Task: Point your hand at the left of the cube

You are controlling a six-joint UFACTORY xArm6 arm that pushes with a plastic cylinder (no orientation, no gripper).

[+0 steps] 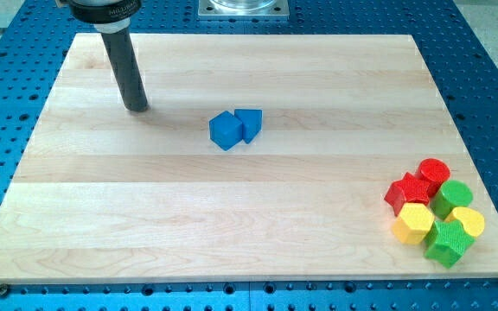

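Left of matte blue cube (225, 131), my tip (137, 108).

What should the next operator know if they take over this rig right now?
My tip rests on the wooden board, toward the view's top left, apart from every block.
Two blue blocks sit touching near the board's middle: the blue cube and a second blue block on its right in the view.
Red, green and yellow blocks cluster at the view's bottom right, not involved.
Done: nothing touched, as far as I can tell.
Left: bring the tip close beside the cube's left face.
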